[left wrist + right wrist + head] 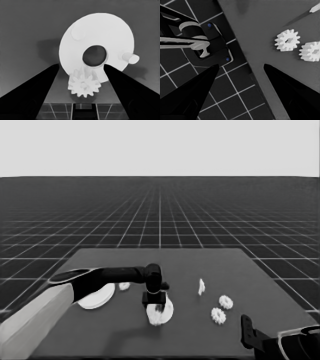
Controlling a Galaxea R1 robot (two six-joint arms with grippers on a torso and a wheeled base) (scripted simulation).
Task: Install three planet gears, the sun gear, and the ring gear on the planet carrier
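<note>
Left gripper [156,304] hangs over the smaller round part [161,311] at the table's middle, fingers spread, gripping nothing. One gear [84,86] sits on that part's near edge, between the fingers. I would check it is fully down on its peg. Two pegs are bare. The part is white, flat, with a dark central hole.

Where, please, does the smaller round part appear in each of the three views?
Head view: the smaller round part lies at mid-table, near the front edge, under the left claw.
Left wrist view: it fills the middle, beyond the claw.
Right wrist view: not in it.
Shared landmark: the gear at the part's near rim, between the left fingers.
</note>
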